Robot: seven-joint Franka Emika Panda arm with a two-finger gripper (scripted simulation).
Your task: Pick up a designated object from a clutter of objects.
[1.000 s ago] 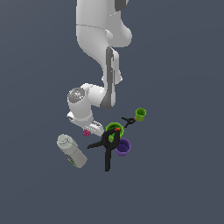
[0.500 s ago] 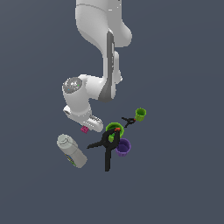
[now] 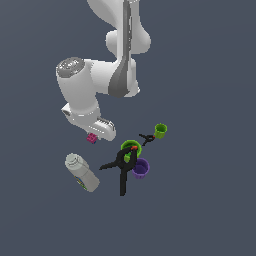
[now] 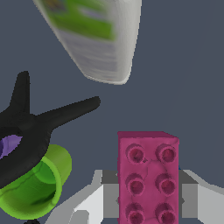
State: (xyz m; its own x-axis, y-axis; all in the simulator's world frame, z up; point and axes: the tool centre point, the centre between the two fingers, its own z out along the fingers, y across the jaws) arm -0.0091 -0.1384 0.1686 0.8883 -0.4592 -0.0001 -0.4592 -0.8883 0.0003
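The tiny magenta-pink studded brick [image 3: 91,138] sits between my fingers under the white hand, raised above the floor. My gripper [image 3: 93,135] is shut on it. In the wrist view the brick [image 4: 148,166] fills the gap of the gripper [image 4: 148,199], with a grey finger [image 4: 109,192] pressed on either side. The clutter lies toward the exterior view's right and below: a white-grey bottle [image 3: 82,172] standing upright, a big black clamp [image 3: 122,166], a small black clamp [image 3: 146,138], two green cups [image 3: 160,131] [image 3: 131,148] and a purple cup [image 3: 141,169].
In the wrist view the bottle [image 4: 94,39], the big clamp's handles [image 4: 30,127], a green cup [image 4: 37,183] and a sliver of the purple cup [image 4: 8,144] lie below the hand. I cannot make out the small blue piece. The floor is plain dark grey.
The hand has risen and swung toward the exterior view's left, carrying the pink brick with it. The bottle, clamps and cups have not moved.
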